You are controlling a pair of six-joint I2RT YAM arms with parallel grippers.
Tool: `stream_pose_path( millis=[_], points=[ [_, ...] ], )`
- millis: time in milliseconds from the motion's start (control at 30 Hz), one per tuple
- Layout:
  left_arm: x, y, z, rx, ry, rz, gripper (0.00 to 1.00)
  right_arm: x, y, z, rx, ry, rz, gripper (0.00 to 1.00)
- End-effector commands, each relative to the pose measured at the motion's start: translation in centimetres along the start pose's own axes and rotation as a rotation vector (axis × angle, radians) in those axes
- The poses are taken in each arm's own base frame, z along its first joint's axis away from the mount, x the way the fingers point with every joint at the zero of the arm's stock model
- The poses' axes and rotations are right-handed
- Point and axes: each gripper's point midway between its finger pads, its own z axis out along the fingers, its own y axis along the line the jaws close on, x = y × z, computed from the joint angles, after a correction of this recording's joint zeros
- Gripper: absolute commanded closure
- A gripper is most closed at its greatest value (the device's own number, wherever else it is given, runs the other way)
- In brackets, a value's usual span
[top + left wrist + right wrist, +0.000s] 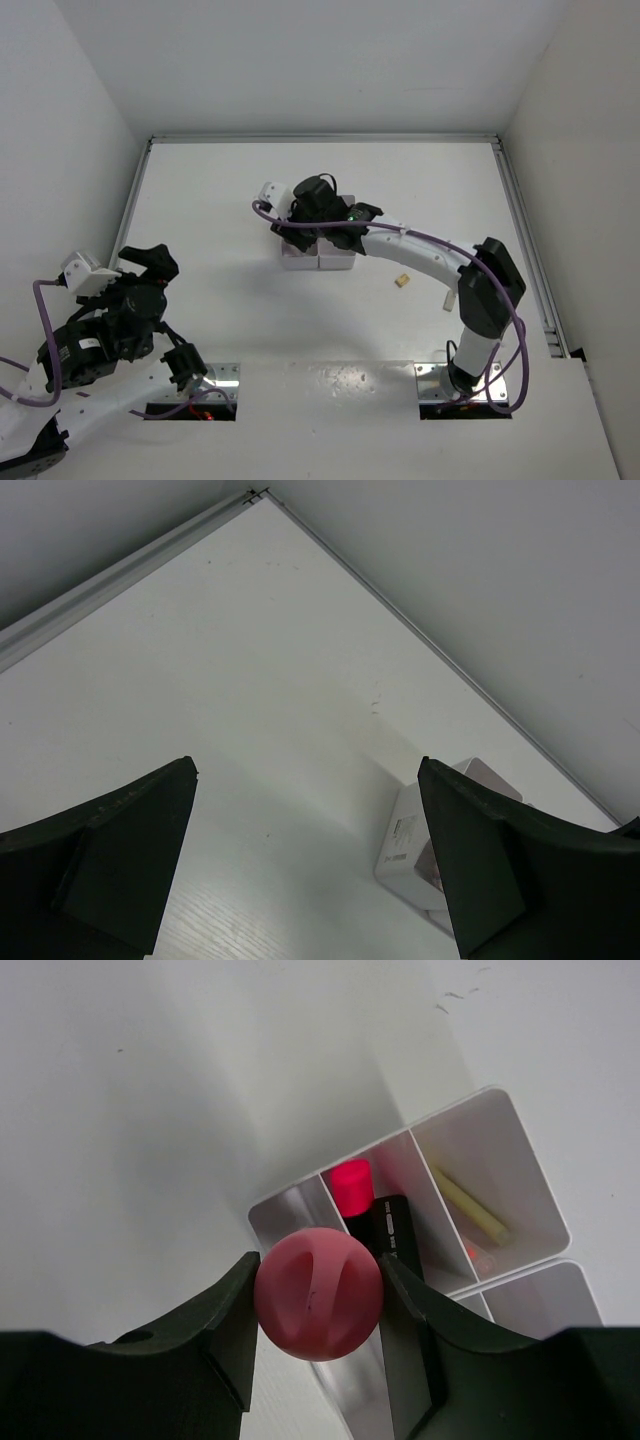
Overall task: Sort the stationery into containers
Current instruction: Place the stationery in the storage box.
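The white organizer tray (318, 262) stands mid-table, mostly under my right wrist. My right gripper (318, 1260) is shut on a round pink eraser-like ball (318, 1293) and holds it just above the tray's near compartments (285, 1215). A black highlighter with a pink end (385, 1230) stands in one compartment. Beside it, another compartment holds a thin yellow pen (470, 1205). My left gripper (307, 764) is open and empty above bare table, with the tray (405, 845) low at its right. In the top view, the left gripper (150, 262) sits far to the left.
A small beige bit (401, 281) lies on the table right of the tray, next to my right forearm. White walls enclose the table at the back and on both sides, with a metal rail (530, 250) along the right edge.
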Motion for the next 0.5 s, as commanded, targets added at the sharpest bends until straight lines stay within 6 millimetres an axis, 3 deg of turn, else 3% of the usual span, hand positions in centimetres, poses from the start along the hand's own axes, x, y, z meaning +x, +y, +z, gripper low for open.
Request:
stream_pose_path(
  millis=[0,267,467],
  points=[
    [-0.2,0.0,0.1,-0.009,-0.015,-0.013,0.01,-1.7,-1.7,0.2,0.062,-0.065,-0.037,1.00],
    [-0.2,0.0,0.1,-0.009,-0.015,-0.013,0.01,-0.6,-1.2,0.8,0.039,-0.031,-0.035,1.00],
    [-0.2,0.0,0.1,-0.009,-0.015,-0.013,0.01,0.8,-0.7,2.0,0.009,0.020,-0.042,0.77]
  ],
)
